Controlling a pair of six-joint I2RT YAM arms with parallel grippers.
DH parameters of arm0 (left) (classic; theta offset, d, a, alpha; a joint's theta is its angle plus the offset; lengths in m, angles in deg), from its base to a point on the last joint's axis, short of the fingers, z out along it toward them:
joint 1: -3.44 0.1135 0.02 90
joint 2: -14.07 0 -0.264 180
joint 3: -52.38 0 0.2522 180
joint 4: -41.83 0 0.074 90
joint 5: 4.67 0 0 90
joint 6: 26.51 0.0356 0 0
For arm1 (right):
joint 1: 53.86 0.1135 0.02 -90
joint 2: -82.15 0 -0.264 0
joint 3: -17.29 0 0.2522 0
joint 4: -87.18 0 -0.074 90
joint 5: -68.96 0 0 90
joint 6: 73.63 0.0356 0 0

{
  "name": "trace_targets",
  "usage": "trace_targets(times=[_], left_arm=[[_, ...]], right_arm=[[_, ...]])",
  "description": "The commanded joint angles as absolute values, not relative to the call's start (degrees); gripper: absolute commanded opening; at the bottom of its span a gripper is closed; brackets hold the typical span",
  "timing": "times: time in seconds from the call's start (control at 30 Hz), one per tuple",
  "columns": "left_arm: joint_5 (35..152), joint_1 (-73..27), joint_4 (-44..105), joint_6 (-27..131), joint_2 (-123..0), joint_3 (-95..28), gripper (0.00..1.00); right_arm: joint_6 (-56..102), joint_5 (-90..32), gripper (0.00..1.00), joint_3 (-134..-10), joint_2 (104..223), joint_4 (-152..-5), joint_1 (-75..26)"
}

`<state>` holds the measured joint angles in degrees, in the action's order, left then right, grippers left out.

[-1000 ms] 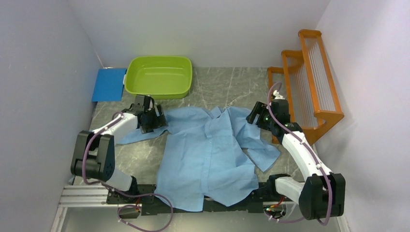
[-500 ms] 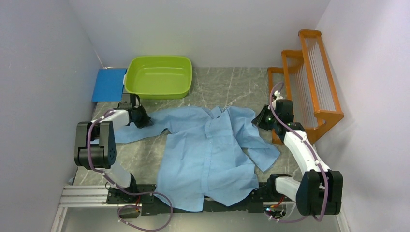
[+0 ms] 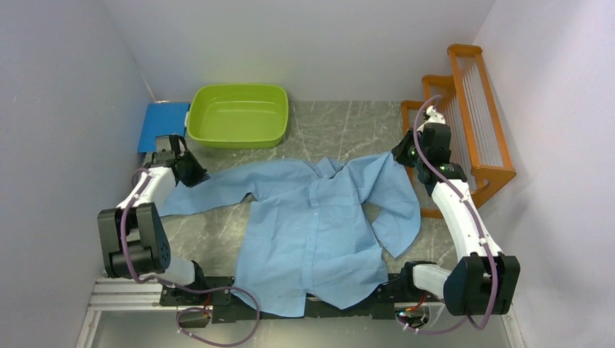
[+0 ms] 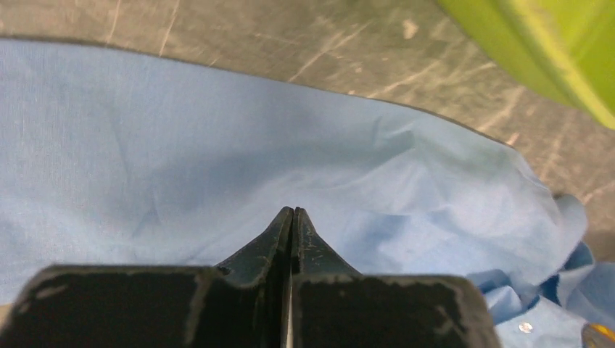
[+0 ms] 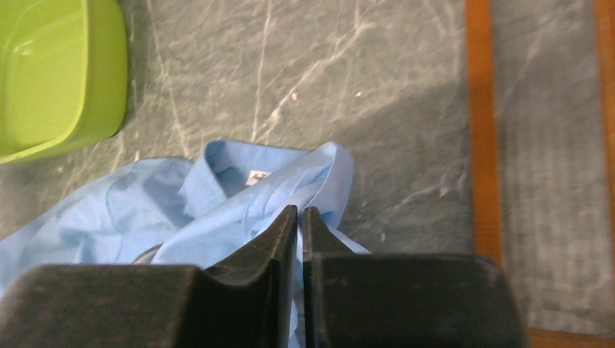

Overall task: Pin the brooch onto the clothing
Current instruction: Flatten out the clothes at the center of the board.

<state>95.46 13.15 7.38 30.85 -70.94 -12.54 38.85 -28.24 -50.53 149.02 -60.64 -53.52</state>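
Note:
The clothing (image 3: 312,232), a light blue button-up shirt, lies front-up on the grey marble table (image 3: 341,127) with its collar toward the back. My left gripper (image 3: 196,175) is shut above the left sleeve, which lies stretched out toward the left wall. In the left wrist view the jaws (image 4: 292,212) are pressed together over the blue cloth (image 4: 181,145). My right gripper (image 3: 399,154) is shut on the right sleeve, lifted toward the back right. Cloth (image 5: 217,210) runs between its fingertips (image 5: 299,210). The brooch is partly in view on the shirt, at the lower right edge of the left wrist view.
A green tub (image 3: 239,88) stands at the back left, also seen in both wrist views (image 4: 551,58) (image 5: 51,72). A blue pad (image 3: 163,125) lies left of it. An orange rack (image 3: 464,123) stands along the right wall, close to my right gripper.
Both grippers have shut, the right one on its sleeve. The left one has moved to the left above its sleeve; the right one has lifted its sleeve toward the back right, unfolding it.

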Motion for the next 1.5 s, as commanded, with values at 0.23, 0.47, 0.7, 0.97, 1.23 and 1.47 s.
trace_targets(times=[0.23,0.47,0.7,0.97,1.23,1.47], left_arm=[[95.8,-4.7,1.7,33.0,-64.5,-19.0,0.43],[92.2,-24.0,5.1,26.9,-70.7,-22.3,0.61],[84.7,-41.6,4.0,26.0,-82.6,-32.2,0.66],[80.2,-56.2,4.2,26.4,-93.7,-36.1,0.68],[72.3,-66.4,-4.1,27.0,-103.3,-41.5,0.58],[74.1,-73.0,-3.2,28.5,-101.7,-37.6,0.38]], right_arm=[[37.0,-36.2,0.61,-54.7,146.6,-61.0,-53.7],[38.3,-43.5,0.78,-49.3,142.6,-61.9,-53.3],[40.0,-42.4,0.85,-44.5,138.5,-62.0,-53.3],[43.8,-30.4,0.86,-46.5,137.4,-58.3,-53.6],[43.6,-32.3,0.86,-47.5,137.7,-59.3,-53.7],[37.3,-38.2,0.89,-50.4,140.0,-57.7,-53.6]])
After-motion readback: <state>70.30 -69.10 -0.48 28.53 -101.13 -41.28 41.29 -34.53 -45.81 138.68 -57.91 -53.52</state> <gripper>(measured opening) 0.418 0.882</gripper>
